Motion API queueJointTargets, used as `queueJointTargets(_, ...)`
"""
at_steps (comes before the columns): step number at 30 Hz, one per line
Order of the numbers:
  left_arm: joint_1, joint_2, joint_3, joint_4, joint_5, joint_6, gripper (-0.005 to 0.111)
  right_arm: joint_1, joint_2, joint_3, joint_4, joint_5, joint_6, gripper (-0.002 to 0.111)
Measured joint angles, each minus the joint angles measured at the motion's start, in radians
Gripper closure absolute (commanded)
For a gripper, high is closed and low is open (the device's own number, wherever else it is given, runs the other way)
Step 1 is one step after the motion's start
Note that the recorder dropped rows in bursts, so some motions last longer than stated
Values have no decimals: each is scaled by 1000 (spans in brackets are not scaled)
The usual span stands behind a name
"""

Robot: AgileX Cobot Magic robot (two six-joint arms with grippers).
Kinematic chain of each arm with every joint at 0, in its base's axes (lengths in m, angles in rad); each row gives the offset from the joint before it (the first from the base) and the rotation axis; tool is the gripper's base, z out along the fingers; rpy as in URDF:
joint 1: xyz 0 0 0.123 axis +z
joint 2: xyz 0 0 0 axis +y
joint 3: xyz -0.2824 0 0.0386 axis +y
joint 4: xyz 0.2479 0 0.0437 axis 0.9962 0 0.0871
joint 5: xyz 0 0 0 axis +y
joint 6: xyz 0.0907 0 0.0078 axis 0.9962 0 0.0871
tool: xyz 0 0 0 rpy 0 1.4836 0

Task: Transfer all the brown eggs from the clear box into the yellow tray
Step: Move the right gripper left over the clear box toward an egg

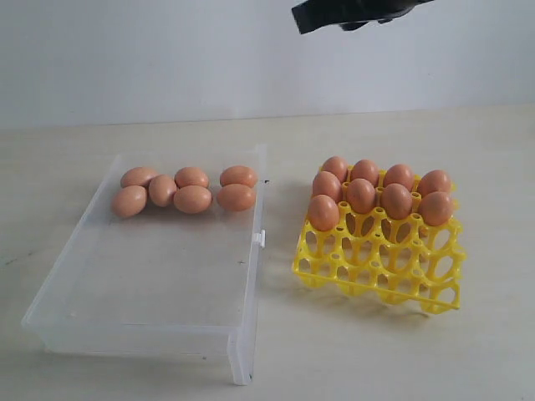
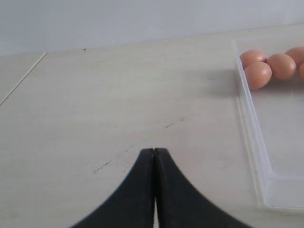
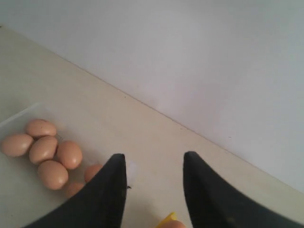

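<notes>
- The clear box (image 1: pixel 150 276) lies on the left of the pale counter (image 1: pixel 334 351), with a small latch tab (image 1: pixel 260 238) on its right wall.
- Seven brown eggs (image 1: pixel 193 199) lie clustered along the box's far end. The near part of its floor is bare.
- The yellow tray (image 1: pixel 376 267) stands to the right of the box, near it but apart.
- Nine more brown eggs sit upright in the tray's cups: four in the far row, four in the next row, and one (image 1: pixel 323 212) at the left end of the third row.
- The left fingers (image 2: pixel 137 190) are pressed together with nothing between them, well above bare counter to the left of the box.
- The right fingers (image 3: pixel 104 190) stand well apart and hold nothing. They are raised high, with a dark part of that arm (image 1: pixel 351 12) showing at the top edge above the tray.
</notes>
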Motion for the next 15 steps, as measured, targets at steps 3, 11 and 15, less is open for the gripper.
queueJointTargets(3,0,0,0,0,0,0,107,33,58,-43,0,1,-9,52)
queueJointTargets(11,0,0,0,0,0,0,107,139,254,-186,0,44,-105,49)
queueJointTargets(15,0,0,0,0,0,0,107,172,369,-265,2,78,-127,49)
